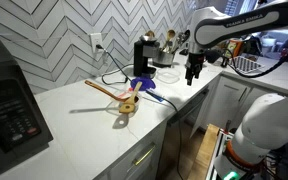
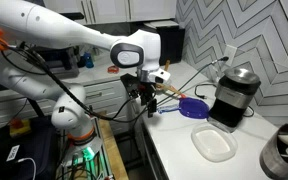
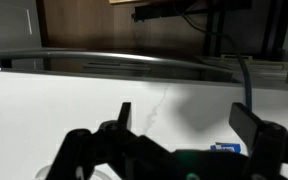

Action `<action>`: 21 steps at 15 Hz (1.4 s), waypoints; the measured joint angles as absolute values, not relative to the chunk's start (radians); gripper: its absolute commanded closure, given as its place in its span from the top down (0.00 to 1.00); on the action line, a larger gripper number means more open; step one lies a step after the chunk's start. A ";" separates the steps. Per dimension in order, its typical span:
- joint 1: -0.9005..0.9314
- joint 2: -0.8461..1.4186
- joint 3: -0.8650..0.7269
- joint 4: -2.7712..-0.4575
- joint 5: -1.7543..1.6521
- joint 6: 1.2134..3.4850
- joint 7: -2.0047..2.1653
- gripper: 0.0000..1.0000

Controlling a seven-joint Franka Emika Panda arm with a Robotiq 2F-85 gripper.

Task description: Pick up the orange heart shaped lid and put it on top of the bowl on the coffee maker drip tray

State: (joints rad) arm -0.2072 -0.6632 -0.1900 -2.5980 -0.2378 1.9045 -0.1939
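Observation:
The black coffee maker (image 1: 142,53) stands upright at the back of the white counter and shows in both exterior views (image 2: 234,95). The small blue-purple bowl (image 1: 143,84) sits low in front of it (image 2: 194,108). A small orange-red piece, the lid (image 1: 135,91), lies just in front of the bowl; its shape is too small to tell. My gripper (image 1: 193,74) (image 2: 144,97) hangs above the counter's edge, apart from the bowl and lid. In the wrist view its jaws (image 3: 184,125) are open and empty over bare white counter. No task thing shows there.
A tan wooden spoon (image 1: 104,88) and a tan round wooden piece (image 1: 126,108) lie near the lid. A big black boxy appliance (image 1: 9,105) stands at one end of the counter. A white dish (image 2: 214,144) and a metal pot (image 2: 284,152) sit near the coffee maker.

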 measured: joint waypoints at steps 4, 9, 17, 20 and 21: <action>-0.207 -0.662 -0.190 -2.598 -0.238 1.904 -0.194 1.00; -0.058 -0.693 -0.097 -2.598 -0.130 1.917 -0.227 1.00; 0.314 -0.820 0.130 -2.567 0.160 1.914 -0.224 1.00; 0.391 -0.836 0.145 -2.549 0.195 1.915 -0.244 1.00; 0.393 -0.836 0.143 -2.547 0.196 1.915 -0.252 1.00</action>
